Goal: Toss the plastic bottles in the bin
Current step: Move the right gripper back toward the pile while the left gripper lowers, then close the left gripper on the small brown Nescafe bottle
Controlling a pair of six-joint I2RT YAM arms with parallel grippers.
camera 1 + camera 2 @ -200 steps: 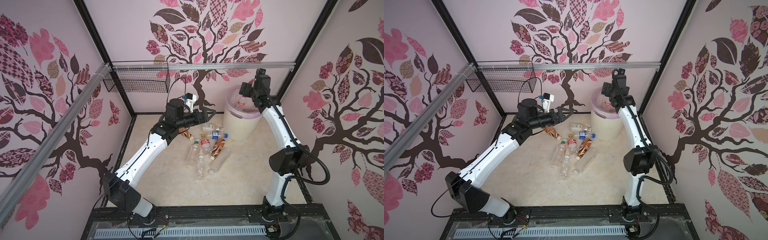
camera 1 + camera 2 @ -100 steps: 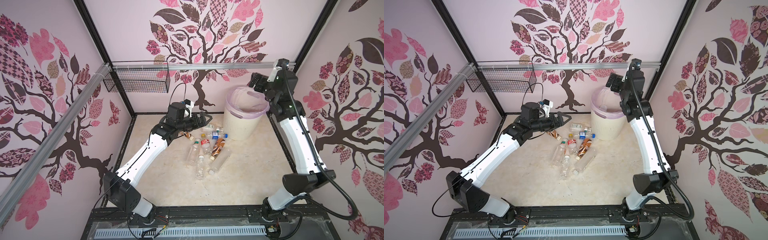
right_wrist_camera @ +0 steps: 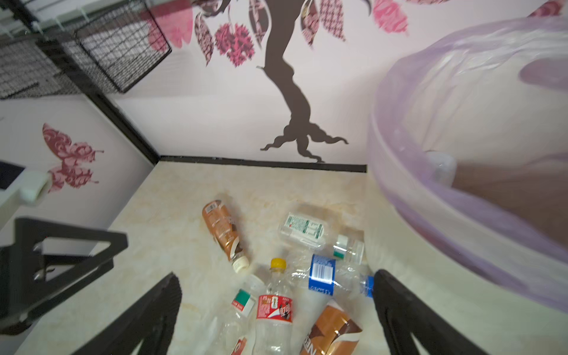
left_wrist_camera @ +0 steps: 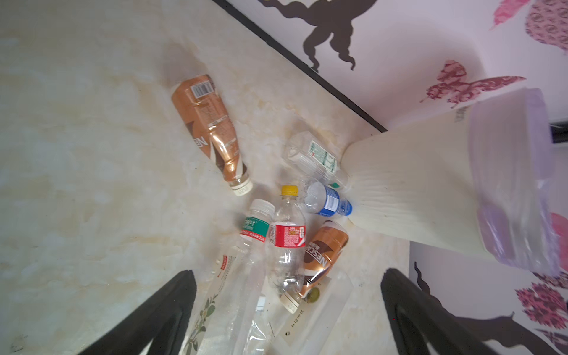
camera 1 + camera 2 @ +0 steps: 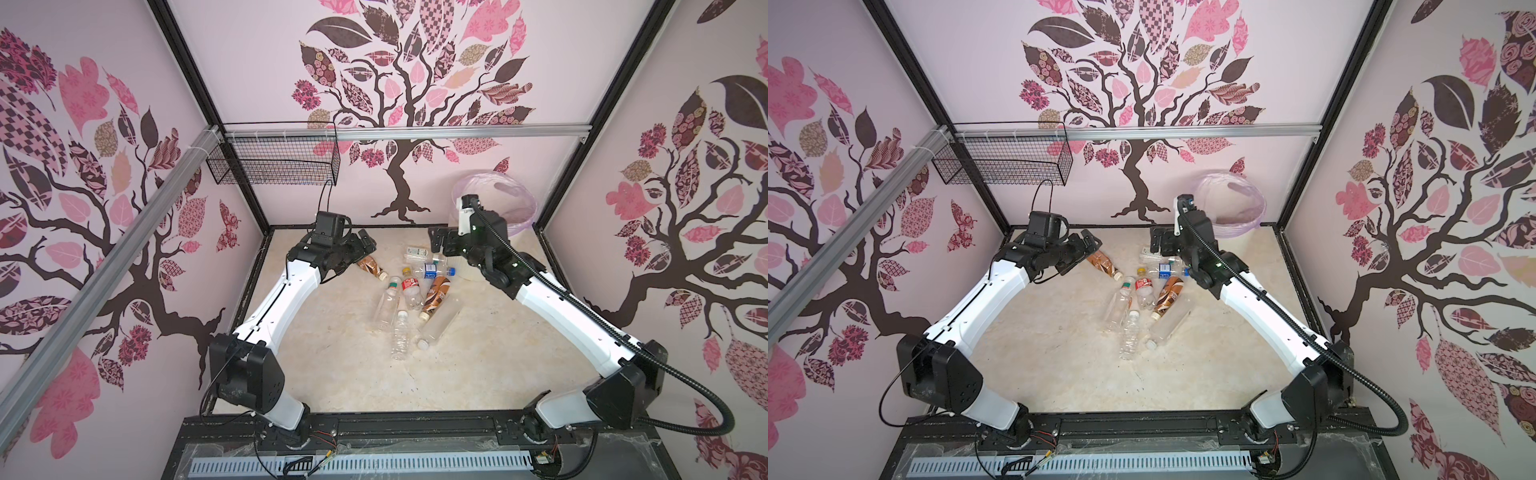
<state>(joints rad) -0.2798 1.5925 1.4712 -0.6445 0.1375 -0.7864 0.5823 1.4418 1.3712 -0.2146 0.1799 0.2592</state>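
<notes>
Though unseen overhead, bin (image 4: 415,190) ribs clear from left wrist; all fingers (image 4: 159,313) apart

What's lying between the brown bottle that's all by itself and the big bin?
A clear bottle with a green-and-white label, on its side, as the left wrist view shows.

Pink tree-decal walls (image 5: 257,62) surround a cream marbled floor (image 5: 345,374).

Bottles (image 5: 410,286) lie clustered left of the bin (image 5: 524,208) (back right corner).
</notes>
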